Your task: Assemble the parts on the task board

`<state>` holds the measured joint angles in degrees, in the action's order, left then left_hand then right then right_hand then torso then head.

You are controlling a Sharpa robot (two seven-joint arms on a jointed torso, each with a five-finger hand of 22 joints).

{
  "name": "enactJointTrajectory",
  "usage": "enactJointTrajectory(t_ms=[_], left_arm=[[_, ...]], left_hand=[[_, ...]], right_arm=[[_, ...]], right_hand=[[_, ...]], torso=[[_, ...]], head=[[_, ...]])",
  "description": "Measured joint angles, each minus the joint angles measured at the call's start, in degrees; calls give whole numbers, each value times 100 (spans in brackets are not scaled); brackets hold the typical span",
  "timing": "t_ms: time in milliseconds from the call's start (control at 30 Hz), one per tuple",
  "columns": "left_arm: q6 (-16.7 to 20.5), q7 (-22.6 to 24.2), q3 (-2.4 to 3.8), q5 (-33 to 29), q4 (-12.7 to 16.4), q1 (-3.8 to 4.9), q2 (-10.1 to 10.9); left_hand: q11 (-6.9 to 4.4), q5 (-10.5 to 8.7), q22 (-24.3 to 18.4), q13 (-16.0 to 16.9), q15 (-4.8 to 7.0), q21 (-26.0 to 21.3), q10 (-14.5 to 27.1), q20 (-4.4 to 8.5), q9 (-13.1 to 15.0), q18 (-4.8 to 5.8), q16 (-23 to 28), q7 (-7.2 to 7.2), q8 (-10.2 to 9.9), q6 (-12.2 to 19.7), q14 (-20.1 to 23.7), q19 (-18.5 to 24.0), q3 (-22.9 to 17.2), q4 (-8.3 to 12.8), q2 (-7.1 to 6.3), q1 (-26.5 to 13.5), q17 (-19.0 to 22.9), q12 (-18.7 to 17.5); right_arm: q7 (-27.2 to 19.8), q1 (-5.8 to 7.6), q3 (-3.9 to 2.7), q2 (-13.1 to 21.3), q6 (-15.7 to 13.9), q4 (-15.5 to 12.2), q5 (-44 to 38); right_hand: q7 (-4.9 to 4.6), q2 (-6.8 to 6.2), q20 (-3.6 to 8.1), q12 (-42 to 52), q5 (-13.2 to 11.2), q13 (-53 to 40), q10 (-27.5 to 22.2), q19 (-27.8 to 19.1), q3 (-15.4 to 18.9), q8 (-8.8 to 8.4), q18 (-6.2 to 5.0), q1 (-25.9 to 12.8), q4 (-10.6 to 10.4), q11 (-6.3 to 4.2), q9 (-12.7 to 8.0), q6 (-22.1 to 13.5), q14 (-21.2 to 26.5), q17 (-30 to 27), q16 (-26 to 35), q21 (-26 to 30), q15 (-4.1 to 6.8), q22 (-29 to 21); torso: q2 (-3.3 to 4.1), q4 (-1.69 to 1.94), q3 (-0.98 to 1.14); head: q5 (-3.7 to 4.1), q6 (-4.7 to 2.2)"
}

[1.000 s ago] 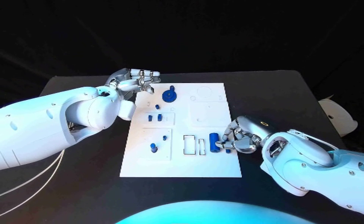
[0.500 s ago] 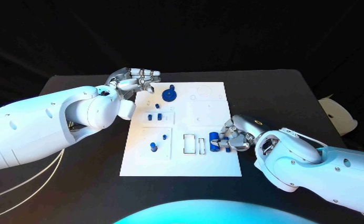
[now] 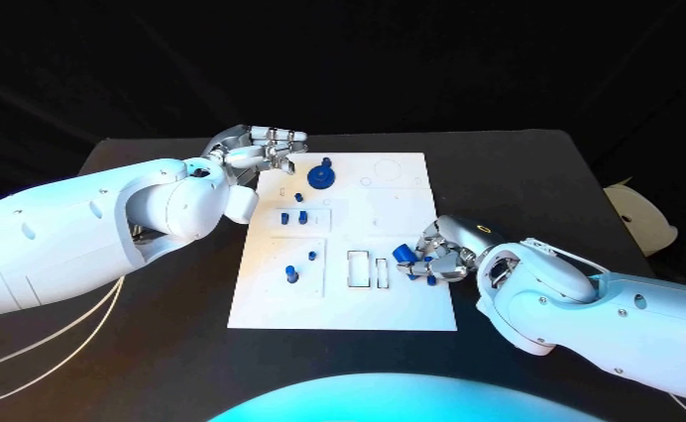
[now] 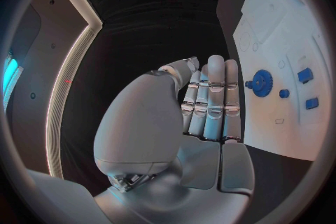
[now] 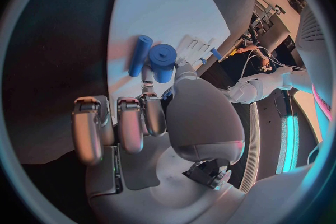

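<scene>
Black table (image 3: 143,159) against a dark backdrop, white task board (image 3: 386,308) centred on it. Right hand (image 3: 446,254) is at the board's near right edge, fingers curled around a short blue cylinder (image 5: 162,59); right wrist view shows that piece pinched at the fingertips with a longer blue peg (image 5: 139,55) lying just beside it on the board. Looks like a pick or a seating move in progress, can't tell which. Left hand (image 3: 261,153) hangs off the board's far left corner, fingers straight and side by side, nothing in it, not touching any part. Progress, judging from what sits where: blue gear (image 3: 322,179) is on the far part of the board, seemingly on its post; two small blue blocks (image 3: 293,217) stand in the mid-left area, and another small blue piece (image 3: 291,272) sits in the near-left panel. Whether those are fully seated is too small to tell. Two rectangular slots (image 3: 368,270) in the near-middle read as open outlines, and the board's right half is mostly bare. My read: partway through, the pieces at the right hand are next, slots likely remain.
</scene>
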<state>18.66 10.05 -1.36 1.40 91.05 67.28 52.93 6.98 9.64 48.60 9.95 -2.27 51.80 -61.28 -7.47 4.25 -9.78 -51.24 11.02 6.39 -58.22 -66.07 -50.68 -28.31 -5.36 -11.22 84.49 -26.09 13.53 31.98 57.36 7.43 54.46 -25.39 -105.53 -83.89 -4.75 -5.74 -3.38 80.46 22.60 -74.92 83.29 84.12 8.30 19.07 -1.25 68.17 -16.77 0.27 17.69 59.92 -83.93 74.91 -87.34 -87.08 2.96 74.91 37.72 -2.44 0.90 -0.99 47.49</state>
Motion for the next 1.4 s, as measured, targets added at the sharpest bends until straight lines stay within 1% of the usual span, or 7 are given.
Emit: enactJointTrajectory(t_ms=[333,533,733,967,1067,1167,1400], left_arm=[[-29,-5,0,0,10,0,9],[-35,-7,0,0,13,0,13],[-38,-9,0,0,15,0,15],[-40,-11,0,0,15,0,16],[-41,-11,0,0,14,0,16],[-42,-12,0,0,12,0,15],[-45,-14,0,0,10,0,13]], left_hand=[[0,0,0,-1,0,0,0,0,0,1,0,0,0,0,0,0,0,0,0,0,-1,0],[0,0,0,-1,0,0,0,0,0,0,0,0,0,0,0,0,0,0,0,0,-1,0],[0,0,0,-1,0,0,0,0,0,0,0,0,0,0,0,0,0,0,0,0,-1,0],[0,0,0,-2,0,0,0,0,0,-1,0,0,0,0,0,0,0,0,23,-23,5,29],[0,0,0,-2,0,0,0,0,0,-1,0,0,0,0,0,0,0,0,23,-23,4,29],[0,0,0,-2,0,0,0,0,0,0,0,0,0,0,0,0,0,0,23,-23,4,29],[0,0,0,-3,0,0,0,0,0,0,0,0,0,0,0,0,0,0,23,-23,4,29]], right_arm=[[8,-13,-14,-58,100,27,-142],[21,-23,-14,-87,100,30,-228],[38,-32,-5,-95,77,-12,-301],[88,-37,10,0,-77,-222,-336],[101,33,-11,20,-188,-326,-337],[107,82,-19,27,-307,-419,-334],[111,106,-19,-61,-473,-522,-247]], right_hand=[[26,0,21,0,-44,0,4,-21,31,65,-1,0,0,-4,41,26,-22,0,0,0,22,1],[26,35,21,0,37,1,21,-21,31,78,-1,41,0,-21,78,27,0,-1,0,0,44,4],[79,99,42,0,382,1,51,0,31,146,-1,225,0,-51,124,81,-21,-1,-26,-94,65,4],[141,135,65,69,606,1,72,-19,32,199,-1,261,0,-72,183,142,1,-1,-52,-240,86,3],[165,135,85,111,755,2,74,1,34,214,88,261,1,-112,221,166,-20,1,-78,-272,106,3],[166,143,105,111,780,2,71,-19,55,214,89,269,8,-114,235,167,0,4,-78,-272,126,3],[169,157,105,111,825,2,71,-20,56,213,88,283,8,-114,259,170,1,3,-78,-272,127,2]], torso=[[-2,-2,-2],[-2,-1,1],[-2,-4,1],[1,-7,6],[1,-7,7],[1,-5,7],[1,-5,6]], head=[[-7,4],[-9,-2],[-16,4],[-19,0],[-19,-5],[-14,-7],[-15,-9]])
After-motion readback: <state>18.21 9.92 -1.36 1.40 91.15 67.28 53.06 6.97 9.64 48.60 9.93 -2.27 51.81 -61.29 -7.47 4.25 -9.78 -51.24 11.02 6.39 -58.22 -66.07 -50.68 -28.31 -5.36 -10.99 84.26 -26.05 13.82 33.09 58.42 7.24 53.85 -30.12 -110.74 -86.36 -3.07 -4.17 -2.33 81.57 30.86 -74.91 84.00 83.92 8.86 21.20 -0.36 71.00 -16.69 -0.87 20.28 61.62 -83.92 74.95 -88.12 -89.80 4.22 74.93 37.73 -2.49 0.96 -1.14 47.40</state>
